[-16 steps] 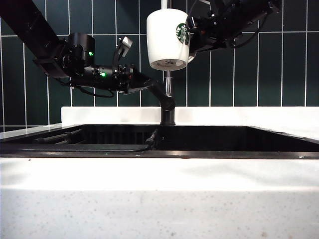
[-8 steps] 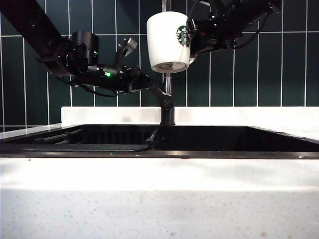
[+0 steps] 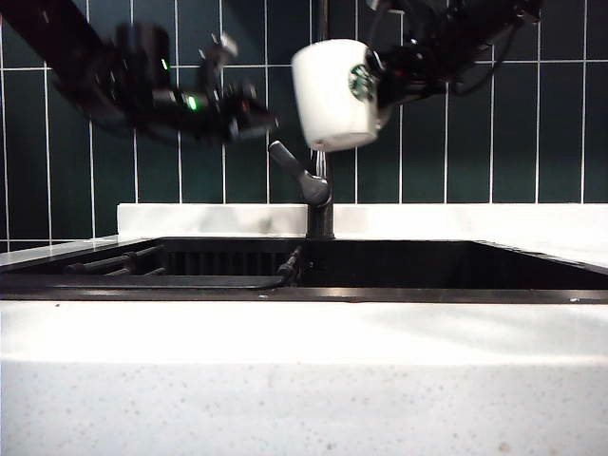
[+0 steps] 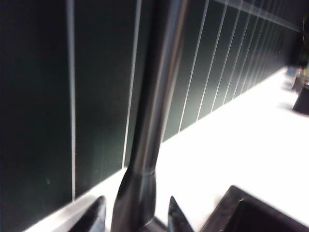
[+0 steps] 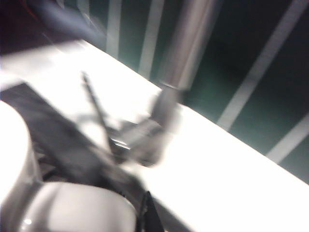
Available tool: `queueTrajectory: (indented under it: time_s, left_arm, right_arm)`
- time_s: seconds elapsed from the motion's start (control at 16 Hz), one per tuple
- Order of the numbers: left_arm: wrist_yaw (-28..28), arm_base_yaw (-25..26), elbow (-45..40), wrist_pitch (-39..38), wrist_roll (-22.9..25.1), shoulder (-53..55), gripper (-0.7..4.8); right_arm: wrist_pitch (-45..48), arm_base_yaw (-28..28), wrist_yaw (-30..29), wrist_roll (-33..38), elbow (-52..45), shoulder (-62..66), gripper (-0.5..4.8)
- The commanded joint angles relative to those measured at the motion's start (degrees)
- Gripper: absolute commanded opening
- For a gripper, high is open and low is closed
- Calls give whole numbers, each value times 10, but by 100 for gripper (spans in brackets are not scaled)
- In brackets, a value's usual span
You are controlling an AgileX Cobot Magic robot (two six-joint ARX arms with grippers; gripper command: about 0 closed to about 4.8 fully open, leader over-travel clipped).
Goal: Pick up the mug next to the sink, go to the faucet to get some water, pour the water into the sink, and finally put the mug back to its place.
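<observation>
left gripper (image 3: pixel 261 122): I see it smeared by motion in the exterior view; how its jaws stand can't be read there.
left wrist view: only two dark fingertips (image 4: pixel 96 215) show, cut off by the frame edge.
faucet (image 3: pixel 320 185): its top runs out of the exterior view.
right gripper (image 3: pixel 385 76): partly hidden behind the mug (image 3: pixel 334 95).
right wrist view: blurred throughout; I see a white curve of the mug.
sink (image 3: pixel 380 285): its floor is hidden by the front rim.
</observation>
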Motion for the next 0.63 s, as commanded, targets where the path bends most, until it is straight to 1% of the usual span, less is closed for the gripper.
queueTrajectory:
  time_s: [0.06, 0.13, 0.19, 0.25, 0.31, 0.38, 0.44, 0.5, 0.63]
  left_arm:
    - [-58, -1, 2, -142, -4, -57, 110]
    - [-79, -1, 2, -186, 2, -75, 110]
    - [-80, -1, 2, -215, 14, -89, 110]
    - [-80, -1, 2, -243, 14, -104, 99]
    - [-80, -1, 2, -285, 14, -125, 18]
    - [-80, -1, 2, -331, 15, -147, -6]
    - [-80, -1, 1, -370, 20, -168, -6]
    - [-81, -1, 1, -400, 36, -182, -6]
    - [-83, -1, 1, -480, 86, -217, -6]
  right_arm:
    - [25, -6, 57, -71, 5, -9, -1]
    - [20, -9, 73, -102, 4, -9, -1]
    - [14, -9, 86, -124, 4, -9, -1]
    - [7, -12, 96, -139, 4, -9, -1]
    - [-6, -12, 101, -162, 4, -9, -1]
    - [-19, -13, 112, -192, 4, -9, -1]
    - [-33, -13, 130, -231, 4, -9, -1]
    - [-41, -13, 141, -254, 4, -9, -1]
    - [-59, -12, 156, -322, 4, -9, -1]
